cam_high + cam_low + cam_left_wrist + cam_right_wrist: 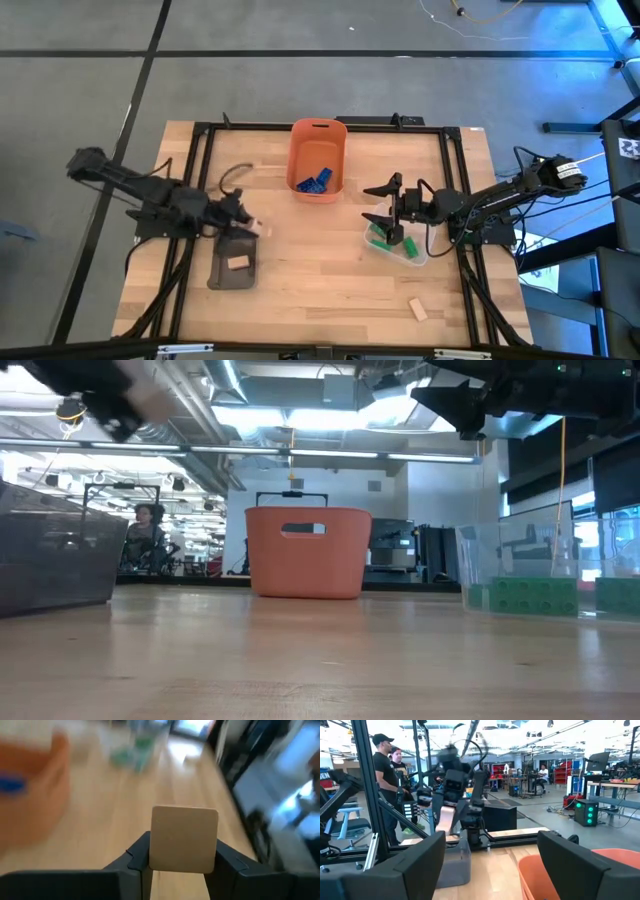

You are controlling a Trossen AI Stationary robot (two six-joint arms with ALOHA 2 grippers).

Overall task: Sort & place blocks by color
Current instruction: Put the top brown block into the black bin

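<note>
My left gripper (250,223) is shut on a tan block (184,839) and stands over the far end of the grey tray (232,270). A second tan block (238,263) lies in that tray. Blue blocks (313,182) lie in the orange bin (317,150). Green blocks (385,240) lie in a clear container (412,255) at the right. My right gripper (379,203) hangs open above that container, with nothing between its fingers. A third tan block (418,310) lies flat on the table near the front right. My left gripper pinches the tan block by two opposite sides (156,855) between its two fingers (139,859). The fingers come from the table's left, slanting slightly down. The block is lifted clear, one broad face turned toward the wrist camera, and it stands out past the fingertips.
A black frame (200,180) runs along the table's edges. The orange bin (305,550) stands at the far middle. Bare wood lies between the tray and the clear container (540,590). People (385,775) stand in the room beyond the table.
</note>
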